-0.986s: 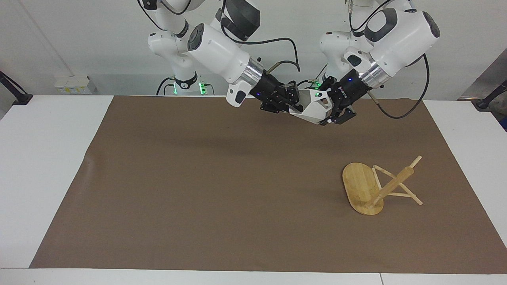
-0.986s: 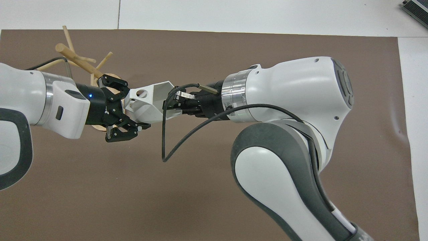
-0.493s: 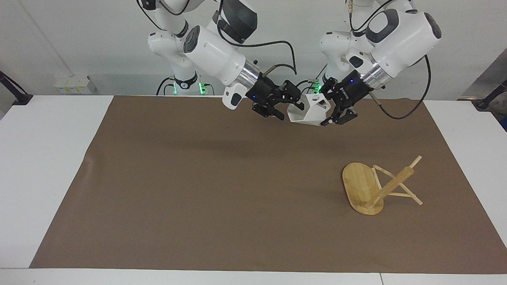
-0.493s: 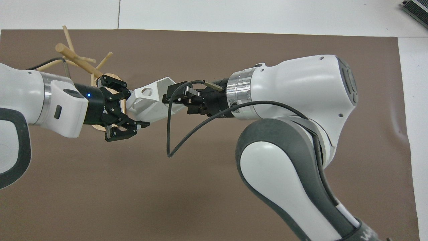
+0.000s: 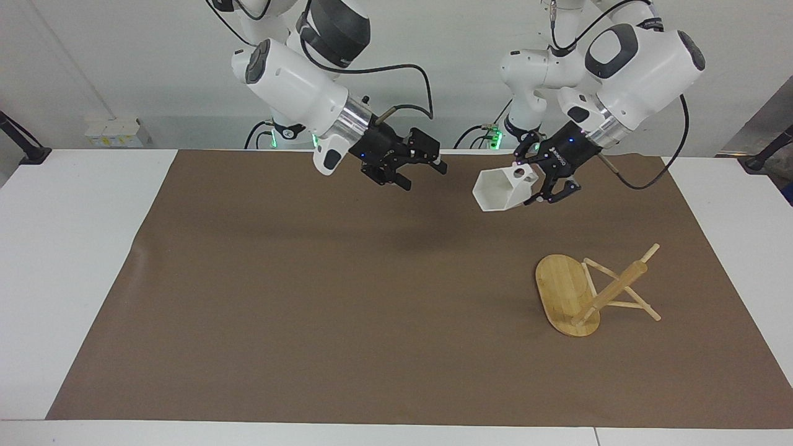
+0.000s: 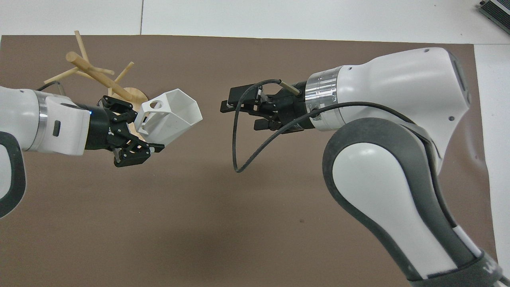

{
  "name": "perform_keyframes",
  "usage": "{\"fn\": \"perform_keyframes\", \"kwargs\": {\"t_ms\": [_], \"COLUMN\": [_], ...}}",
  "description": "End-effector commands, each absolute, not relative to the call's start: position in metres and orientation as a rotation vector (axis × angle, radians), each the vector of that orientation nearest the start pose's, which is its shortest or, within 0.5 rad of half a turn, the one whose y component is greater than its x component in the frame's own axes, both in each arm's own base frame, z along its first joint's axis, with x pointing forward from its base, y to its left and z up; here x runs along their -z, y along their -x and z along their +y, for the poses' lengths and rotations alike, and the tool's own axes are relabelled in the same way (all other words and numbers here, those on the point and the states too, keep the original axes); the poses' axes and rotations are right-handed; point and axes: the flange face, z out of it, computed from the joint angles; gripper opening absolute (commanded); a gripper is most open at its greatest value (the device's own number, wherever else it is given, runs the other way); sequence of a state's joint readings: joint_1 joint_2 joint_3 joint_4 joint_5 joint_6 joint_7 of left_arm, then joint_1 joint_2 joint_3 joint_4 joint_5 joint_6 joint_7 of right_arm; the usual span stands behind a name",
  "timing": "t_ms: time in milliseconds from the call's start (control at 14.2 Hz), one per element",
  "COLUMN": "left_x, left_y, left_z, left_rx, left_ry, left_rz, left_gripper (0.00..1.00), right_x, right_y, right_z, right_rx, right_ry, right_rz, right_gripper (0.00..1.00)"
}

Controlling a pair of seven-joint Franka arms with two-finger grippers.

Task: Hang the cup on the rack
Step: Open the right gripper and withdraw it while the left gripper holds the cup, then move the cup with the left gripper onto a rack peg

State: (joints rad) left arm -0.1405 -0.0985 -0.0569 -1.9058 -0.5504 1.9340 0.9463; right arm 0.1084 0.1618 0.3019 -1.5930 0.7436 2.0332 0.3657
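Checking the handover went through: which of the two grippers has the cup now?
The left gripper, shut on the white cup in the air. The right gripper is open, empty and apart from it.

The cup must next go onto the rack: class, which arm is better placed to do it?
Left. The left gripper holds the cup in the air near the rack; the right gripper hangs open and empty.

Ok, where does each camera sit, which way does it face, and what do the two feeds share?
Facing view: high across the table, looking at the robots; both arms are cut off at the top edge, the left gripper holding the cup up, the right gripper open, the rack standing upright on the mat.
Overhead view: above the robots' end, looking steeply down; the left forearm enters from the left, the right from the lower right.
Shared: cup, rack, left gripper, right gripper, mat.
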Motion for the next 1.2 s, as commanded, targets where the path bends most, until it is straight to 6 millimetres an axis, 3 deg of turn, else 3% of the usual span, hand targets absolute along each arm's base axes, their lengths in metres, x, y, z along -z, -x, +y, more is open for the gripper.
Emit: {"fn": "perform_keyframes", "kwargs": {"t_ms": [0,141,211,563,775,915,1127], "left_x": [-0.556,-0.551,-0.548,-0.512,-0.496,-0.488,-0.483], "left_y": [-0.519,-0.525,-0.528,-0.552,-0.562,-0.566,-0.575], "left_z": [-0.143,-0.142,-0.142,-0.147,-0.148,-0.152,-0.147], "left_rx": [0.435,0.457,0.445,0.41,0.4,0.386,0.427], "left_ry": [3.29,3.281,3.313,3.405,3.382,3.408,3.406], "left_rz": [1.209,1.088,0.987,0.649,0.496,0.362,0.312], "left_gripper": [0.0,0.0,0.0,0.0,0.0,0.0,0.0], "right_x": [-0.591,-0.591,-0.588,-0.6,-0.608,-0.608,-0.607], "right_y": [-0.574,-0.572,-0.579,-0.586,-0.586,-0.587,-0.586], "right_z": [0.245,0.212,0.185,0.046,-0.024,-0.048,-0.059], "right_rx": [0.053,0.156,0.18,0.179,0.252,0.287,0.298], "right_ry": [2.479,2.714,2.794,2.882,2.966,3.133,3.229], "right_rz": [0.154,-0.055,-0.079,-0.048,0.015,-0.018,-0.037], "right_gripper": [1.0,1.0,1.0,1.0,1.0,1.0,1.0]}}
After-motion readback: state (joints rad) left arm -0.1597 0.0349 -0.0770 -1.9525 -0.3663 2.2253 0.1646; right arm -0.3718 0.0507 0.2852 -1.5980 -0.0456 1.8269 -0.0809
